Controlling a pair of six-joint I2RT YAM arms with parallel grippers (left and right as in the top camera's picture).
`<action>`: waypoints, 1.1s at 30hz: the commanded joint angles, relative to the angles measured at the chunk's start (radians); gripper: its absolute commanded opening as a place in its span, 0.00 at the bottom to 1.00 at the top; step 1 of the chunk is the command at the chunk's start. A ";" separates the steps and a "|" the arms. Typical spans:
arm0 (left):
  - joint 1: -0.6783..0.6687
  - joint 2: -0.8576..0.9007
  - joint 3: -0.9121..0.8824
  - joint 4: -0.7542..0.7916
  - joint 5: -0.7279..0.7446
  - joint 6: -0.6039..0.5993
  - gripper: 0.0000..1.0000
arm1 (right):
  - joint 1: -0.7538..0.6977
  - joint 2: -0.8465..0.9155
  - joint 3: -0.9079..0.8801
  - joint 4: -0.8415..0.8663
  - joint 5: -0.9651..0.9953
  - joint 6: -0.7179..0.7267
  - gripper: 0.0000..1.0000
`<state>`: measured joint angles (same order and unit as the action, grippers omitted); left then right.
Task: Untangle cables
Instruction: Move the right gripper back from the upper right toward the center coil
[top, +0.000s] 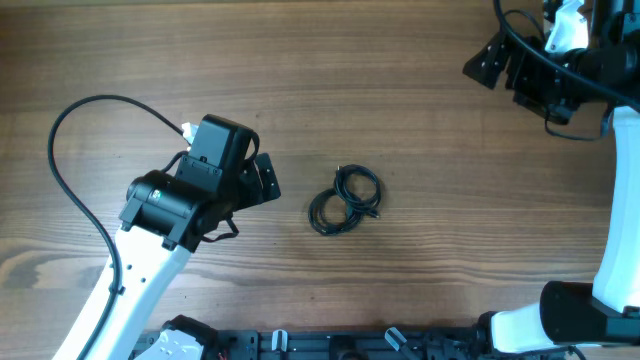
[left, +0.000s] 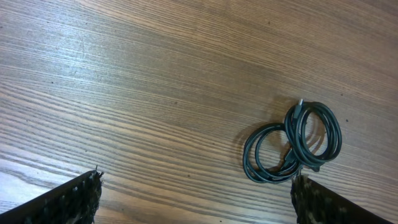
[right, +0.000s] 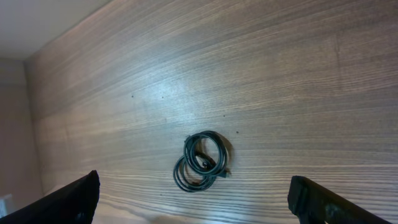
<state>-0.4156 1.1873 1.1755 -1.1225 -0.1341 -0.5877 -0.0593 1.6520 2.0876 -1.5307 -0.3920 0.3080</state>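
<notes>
Black cables (top: 344, 199), brown wood-grain table (top: 420, 90)

The bottom edge is cutting off the left fingers (left: 68, 202) in the left wrist view and the right fingers (right: 78, 202) in the right wrist view, leaving only tips showing. The cables (top: 344, 199) are overlapping in coils; their strand count and plug ends are reading too small to tell. The overhead's top and right edges are cropping the right arm (top: 625, 220).

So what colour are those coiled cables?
Black, the cables; clearest in the left wrist view.
</notes>
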 joint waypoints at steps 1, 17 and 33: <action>0.005 0.000 0.003 0.000 -0.013 0.008 1.00 | 0.004 0.016 -0.002 -0.005 0.010 -0.019 1.00; 0.005 0.000 0.003 0.000 -0.013 0.008 1.00 | 0.157 0.027 -0.230 0.079 -0.004 0.148 1.00; 0.005 0.000 0.003 0.000 -0.013 0.008 1.00 | 0.232 0.027 -0.231 0.105 -0.035 0.109 1.00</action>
<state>-0.4156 1.1873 1.1759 -1.1225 -0.1341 -0.5877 0.1555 1.6737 1.8664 -1.4307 -0.4114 0.4400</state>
